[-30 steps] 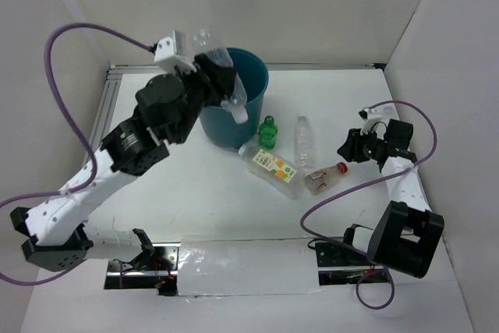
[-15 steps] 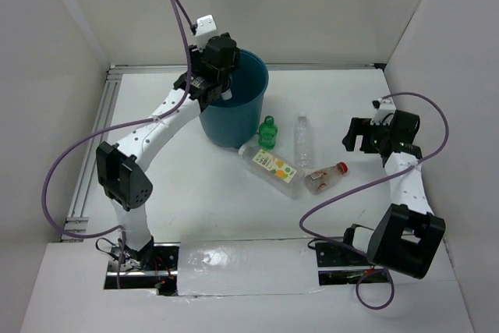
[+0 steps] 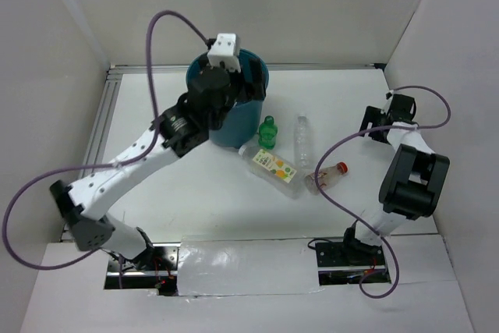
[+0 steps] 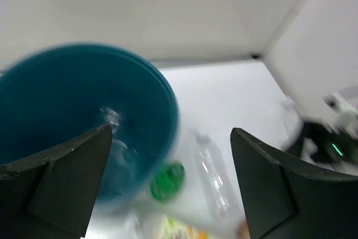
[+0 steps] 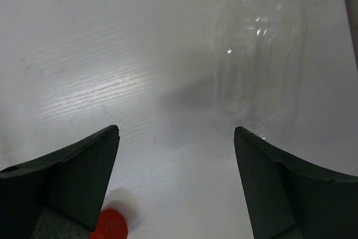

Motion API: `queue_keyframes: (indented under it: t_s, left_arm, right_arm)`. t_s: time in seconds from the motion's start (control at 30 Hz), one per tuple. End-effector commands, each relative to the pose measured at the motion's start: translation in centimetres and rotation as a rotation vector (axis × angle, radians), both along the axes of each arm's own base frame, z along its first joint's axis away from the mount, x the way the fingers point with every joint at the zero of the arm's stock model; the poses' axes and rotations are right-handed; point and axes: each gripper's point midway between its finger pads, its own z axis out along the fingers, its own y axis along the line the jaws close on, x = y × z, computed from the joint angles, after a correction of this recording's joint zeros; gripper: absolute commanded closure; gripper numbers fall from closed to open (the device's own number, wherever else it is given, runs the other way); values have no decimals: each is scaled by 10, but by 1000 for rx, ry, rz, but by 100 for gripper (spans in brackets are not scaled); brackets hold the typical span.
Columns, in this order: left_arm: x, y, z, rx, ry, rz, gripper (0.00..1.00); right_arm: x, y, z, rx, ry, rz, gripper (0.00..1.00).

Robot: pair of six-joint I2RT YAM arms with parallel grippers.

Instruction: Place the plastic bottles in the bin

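The left tool (image 4: 170, 138) hangs right over the bin (image 3: 238, 132), jaws spread wide with nothing between them. Down inside there's a glint of what looks like a sunk bottle (image 4: 114, 118), so that arm's drop looks done. The main thing for it is to lift straight up before swinging away. Its fingers sit close to the rim, and a sideways pull could drag or tip the bin.

Four more wait on the worktop (image 3: 195, 193), all right of the bin:
- The green bottle (image 3: 267, 132) is just beside the bin wall.
- The labelled bottle (image 3: 273, 165) is just in front of the green one, lying at a slant.
- The clear bottle (image 3: 302, 139) is a bit further right, lying down.
- The red-capped bottle (image 3: 327, 175) is further right again and nearer the arms.

The right tool (image 5: 176, 138) is furthest from the bin, also wide open and empty. It points down at bare worktop, with the clear bottle ahead of it and a red cap (image 5: 109, 225) at the edge of its view.

If it's going for the clear one, it should probably turn so the jaws straddle the body crosswise at mid-length. It should come down low first, then close softly. Thin plastic on its side will likely roll or squash if it's nudged from one side first.
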Motion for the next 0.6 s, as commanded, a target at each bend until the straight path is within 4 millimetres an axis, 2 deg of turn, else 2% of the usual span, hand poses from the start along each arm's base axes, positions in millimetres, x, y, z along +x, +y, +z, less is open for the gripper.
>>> queue_keyframes:
  t_s: [0.0, 0.03, 0.07, 0.1, 0.13, 0.17, 0.2, 0.23, 0.3, 0.37, 0.43, 0.5, 0.53, 0.57]
  left_arm:
    - [-56, -12, 9, -16, -41, -161, 0]
    - [-67, -11, -6, -29, 4, -165, 0]
    - [-75, -13, -38, 3, 62, -177, 0]
    - [-92, -12, -41, -13, 70, -194, 0]
    - [-98, -9, -52, -16, 95, -183, 0]
    - [-106, -10, -65, -42, 141, -185, 0]
    - [-112, -10, -86, -30, 177, -189, 0]
    - [-120, -12, -95, -32, 197, -197, 0]
    - [-129, -13, -111, -47, 237, -195, 0]
    - [-137, -20, -117, -68, 264, -208, 0]
    - [-142, -25, -128, -60, 294, -222, 0]
    - [-142, -30, -140, -56, 324, -223, 0]
    - [-146, -37, -145, -60, 342, -239, 0]
    - [-146, -39, -149, -62, 354, -244, 0]
  right_arm:
    - [26, -36, 22, -111, -84, -87, 10]
    - [30, -40, 23, -128, -81, -84, 10]
    - [36, -43, 33, -136, -104, -85, 10]
    - [38, -46, 33, -137, -104, -77, 10]
    - [41, -47, 32, -137, -103, -77, 10]
    - [46, -50, 42, -152, -123, -71, 10]
    - [48, -51, 39, -148, -113, -71, 10]
    - [49, -48, 37, -140, -103, -46, 10]
    - [56, -44, 48, -119, -131, 6, 9]
    - [60, -34, 54, -72, -167, 69, 9]
    - [65, -35, 65, -96, -209, 84, 9]
    - [81, -50, 85, -165, -251, 77, 9]
    - [87, -56, 86, -180, -243, 71, 9]
    - [89, -67, 64, -198, -168, 52, 9]
